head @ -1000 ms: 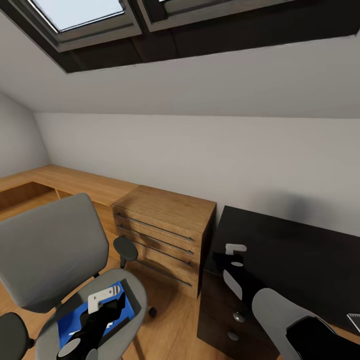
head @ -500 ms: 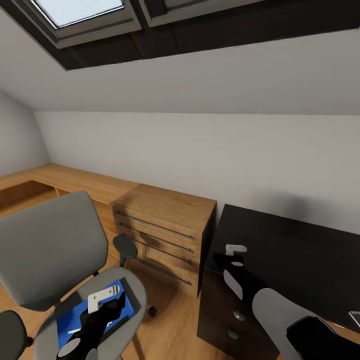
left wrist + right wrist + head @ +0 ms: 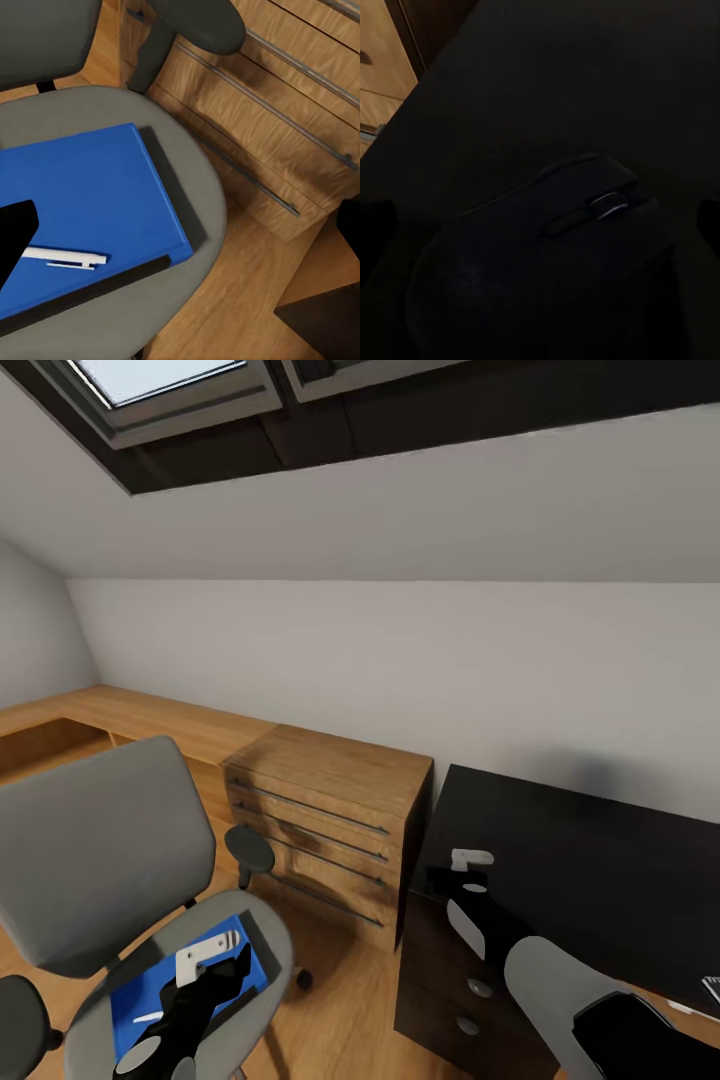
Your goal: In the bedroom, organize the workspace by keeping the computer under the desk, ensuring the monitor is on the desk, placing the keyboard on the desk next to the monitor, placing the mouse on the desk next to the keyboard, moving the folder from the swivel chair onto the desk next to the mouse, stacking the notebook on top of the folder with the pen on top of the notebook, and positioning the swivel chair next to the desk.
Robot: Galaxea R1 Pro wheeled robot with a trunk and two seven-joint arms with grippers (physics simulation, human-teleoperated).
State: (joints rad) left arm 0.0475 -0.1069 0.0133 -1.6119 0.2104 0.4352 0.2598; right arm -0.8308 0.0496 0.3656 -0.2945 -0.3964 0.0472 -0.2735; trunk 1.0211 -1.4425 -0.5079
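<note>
The swivel chair (image 3: 95, 850) stands at the lower left, and the blue folder (image 3: 160, 990) lies flat on its grey seat (image 3: 196, 176). A white pen (image 3: 64, 259) rests on the folder (image 3: 82, 199). My left gripper (image 3: 212, 958) hovers open just above the folder's near end, with one black finger (image 3: 15, 234) over the blue cover. The black mouse (image 3: 547, 259) sits on the desk (image 3: 585, 67), directly under my open right gripper (image 3: 462, 868). That gripper is over the left corner of the black desk (image 3: 590, 860). A sliver of the notebook (image 3: 712, 989) shows at the desk's right edge.
A light wooden dresser (image 3: 335, 815) with long bar handles stands between chair and desk, against the white wall. The chair's round black armrest (image 3: 249, 850) is close to it. The desk's drawer unit (image 3: 470, 1000) with silver knobs sits below my right arm. Wooden floor lies between the chair and the drawers.
The whole view has shifted slightly, so the camera has moved; the notebook now sits nearer the picture's edge. Both grippers keep their places over the folder and the desk corner.
</note>
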